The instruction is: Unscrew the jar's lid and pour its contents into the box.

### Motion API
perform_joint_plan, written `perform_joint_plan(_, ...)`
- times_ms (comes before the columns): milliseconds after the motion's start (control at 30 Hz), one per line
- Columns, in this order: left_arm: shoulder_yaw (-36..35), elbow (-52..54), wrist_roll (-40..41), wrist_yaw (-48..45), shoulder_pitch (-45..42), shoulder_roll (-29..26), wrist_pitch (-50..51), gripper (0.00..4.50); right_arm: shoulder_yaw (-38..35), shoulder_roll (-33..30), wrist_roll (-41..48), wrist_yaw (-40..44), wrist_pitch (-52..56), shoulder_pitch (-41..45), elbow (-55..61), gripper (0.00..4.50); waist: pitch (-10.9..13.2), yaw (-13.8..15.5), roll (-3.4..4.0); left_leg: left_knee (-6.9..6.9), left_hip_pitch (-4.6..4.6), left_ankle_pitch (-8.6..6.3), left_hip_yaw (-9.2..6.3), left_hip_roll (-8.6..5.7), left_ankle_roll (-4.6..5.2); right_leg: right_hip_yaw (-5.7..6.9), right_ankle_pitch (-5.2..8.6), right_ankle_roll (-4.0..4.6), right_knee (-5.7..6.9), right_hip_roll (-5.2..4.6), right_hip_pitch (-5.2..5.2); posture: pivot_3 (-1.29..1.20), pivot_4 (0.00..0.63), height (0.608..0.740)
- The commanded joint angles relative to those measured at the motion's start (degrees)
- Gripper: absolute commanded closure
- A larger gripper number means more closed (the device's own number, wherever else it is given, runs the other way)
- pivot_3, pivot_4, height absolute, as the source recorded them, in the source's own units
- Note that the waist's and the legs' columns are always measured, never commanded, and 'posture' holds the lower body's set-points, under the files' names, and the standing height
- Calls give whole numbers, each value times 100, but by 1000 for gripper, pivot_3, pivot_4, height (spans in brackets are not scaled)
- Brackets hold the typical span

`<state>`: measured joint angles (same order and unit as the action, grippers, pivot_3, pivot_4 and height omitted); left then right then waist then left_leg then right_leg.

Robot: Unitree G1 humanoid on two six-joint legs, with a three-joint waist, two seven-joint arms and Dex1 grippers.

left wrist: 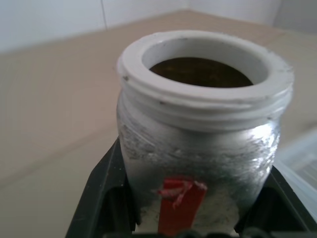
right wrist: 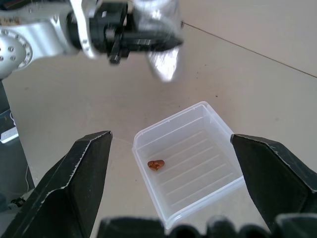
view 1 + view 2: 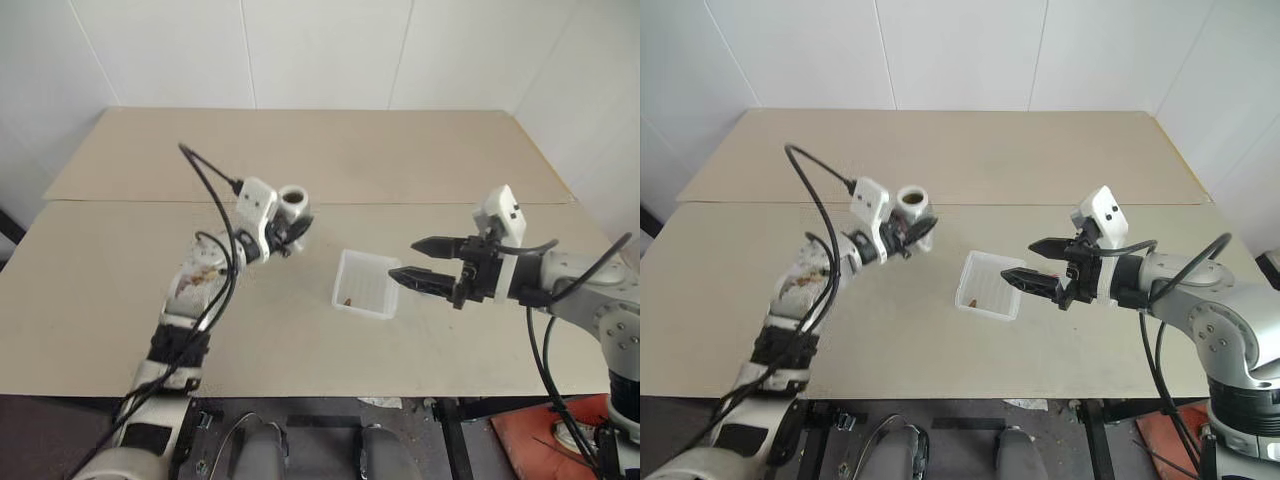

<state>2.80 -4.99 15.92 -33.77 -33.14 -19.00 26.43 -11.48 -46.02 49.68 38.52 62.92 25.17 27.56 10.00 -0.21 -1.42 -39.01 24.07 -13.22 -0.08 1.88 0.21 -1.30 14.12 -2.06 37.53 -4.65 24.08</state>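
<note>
A wide table [image 3: 300, 330] with a plain beige top fills the scene; a straight seam runs across it from side to side, splitting it into a far panel and a near one, and the top is matte with a few faint scuffs. Behind it rise white wall panels [image 3: 320, 50] with thin vertical joints, meeting in a corner at the far right. Below the table's near edge the floor is dark, with a reddish patch [image 3: 545, 425] at the right. No brand name or readable writing appears anywhere; the only marking is a small red label stripe [image 1: 181, 203] on the silvery-grey side of the jar [image 3: 293, 204]. The left gripper [image 3: 292, 232] has its two black fingers clamped against the jar's lower sides and holds it upright above the table, to the left of the box, with its white-rimmed, threaded mouth uncovered and a dark interior showing. The box [image 3: 366, 284], a shallow translucent white tray with a ribbed bottom, sits on the near panel between the two arms, and one small reddish-brown bit of the contents [image 2: 156, 164] lies in it near one corner. The right gripper [image 3: 425, 263] hovers just beside the box's right edge with its fingers spread wide apart and nothing between them.
</note>
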Motion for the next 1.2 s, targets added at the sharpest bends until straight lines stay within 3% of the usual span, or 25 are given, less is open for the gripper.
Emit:
perform_joint_plan(33,-6,414,8,-112,266,-17,-272,2561,4,19,-12,-4,-207,13,125,39,0,0,0,1,-6,0,0,0,0,-1,0,0,1,0,-4,0,150,740)
perform_joint_plan(233,78,106,-228,-195,510,14,-907,2561,63,25,-16,29,-281,29,132,39,0,7,0,2,-17,0,2,0,0,-4,0,1,-2,1,-13,0,150,740)
perform_joint_plan(500,168,-95,-474,-444,791,-109,-1505,16,132,35,-10,21,-332,46,151,0,0,6,0,3,-18,0,3,0,0,-5,0,1,-2,2,-13,0,150,740)
perform_joint_plan(667,-130,462,-249,-694,1143,-553,-1297,16,158,17,-27,8,-329,-9,214,0,0,-39,0,6,-18,0,4,3,0,-10,0,1,-2,4,-8,0,150,740)
perform_joint_plan(867,-1301,1568,1132,-2397,2193,-2379,-277,16,66,-115,-56,57,-319,-197,294,0,-1,-100,-1,16,-28,-1,15,14,1,-31,1,2,1,15,1,0,150,740)
perform_joint_plan(1067,-2611,1016,2062,-4314,2704,-3741,-399,16,13,-319,-186,263,-460,-350,243,0,-1,-29,-1,17,-32,-1,23,17,0,-26,5,5,-5,14,-5,0,150,740)
perform_joint_plan(1200,-3016,717,2297,-4728,2618,-4199,-243,16,-28,-418,-202,380,-549,-373,193,0,-1,-40,-1,22,-32,-2,26,18,0,-26,5,6,-13,14,-4,0,150,740)
